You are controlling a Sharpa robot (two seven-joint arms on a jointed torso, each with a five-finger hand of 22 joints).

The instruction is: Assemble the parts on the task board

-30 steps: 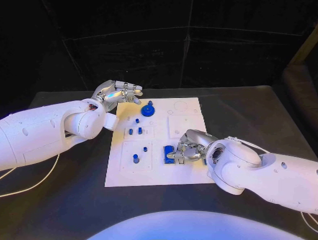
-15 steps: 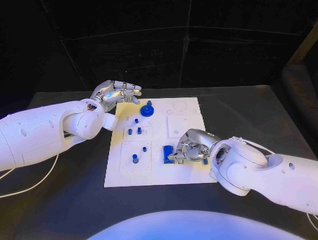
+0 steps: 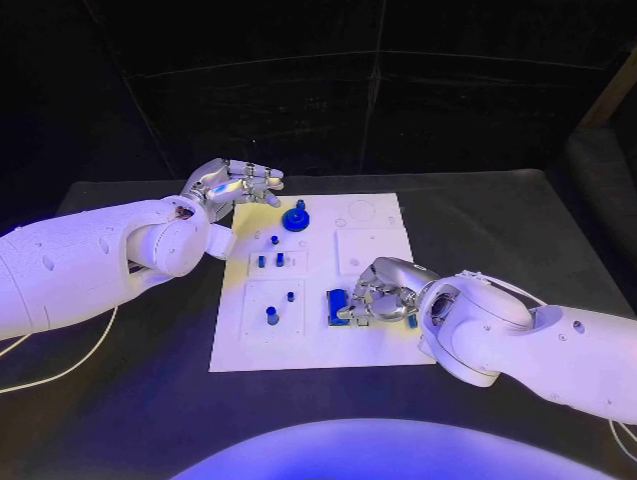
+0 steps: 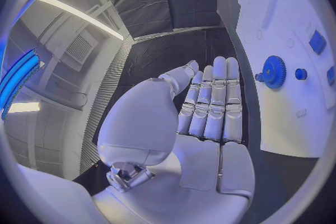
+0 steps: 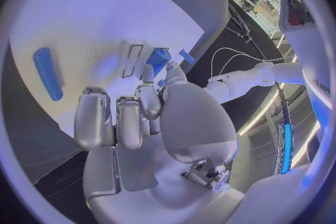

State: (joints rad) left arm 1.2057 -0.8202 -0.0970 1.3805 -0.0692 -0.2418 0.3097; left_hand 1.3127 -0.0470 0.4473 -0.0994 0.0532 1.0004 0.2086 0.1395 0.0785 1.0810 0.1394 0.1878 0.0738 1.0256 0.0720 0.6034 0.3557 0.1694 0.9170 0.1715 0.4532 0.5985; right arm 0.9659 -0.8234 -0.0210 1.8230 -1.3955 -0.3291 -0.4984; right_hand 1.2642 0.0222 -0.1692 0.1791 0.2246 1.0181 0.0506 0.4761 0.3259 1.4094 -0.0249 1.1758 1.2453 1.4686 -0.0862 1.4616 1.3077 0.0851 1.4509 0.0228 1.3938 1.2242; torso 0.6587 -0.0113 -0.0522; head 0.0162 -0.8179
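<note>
Head view, read from left to right. The left hand (image 3: 236, 186) hovers over the black table (image 3: 520, 225) just off the far-left corner of the task board (image 3: 246, 355); the left wrist view shows its palm bare and its fingers (image 4: 213, 102) straight and side by side, holding nothing. Beside it on the board lies the blue gear (image 3: 295, 218), flat with a toothed rim and a raised hub. Small blue pegs (image 3: 272, 316) stand upright in the left-hand panels. Further right, a blue block (image 3: 337, 306) sits in a recess, and the right hand (image 3: 383, 293) is bent over it with fingers curled; they do not pinch the block, and whether they touch it cannot be told. In the right wrist view a blue cylinder (image 5: 158, 60) lies just beyond the fingertips (image 5: 148, 74), and a blue bar (image 5: 47, 73) rests apart on the board.

The parts appear to be light, rigid plastic with smooth faces, likely to slip under a loose pinch. The gear is best taken by its hub, the pegs by their shafts, the block across its long sides.
</note>
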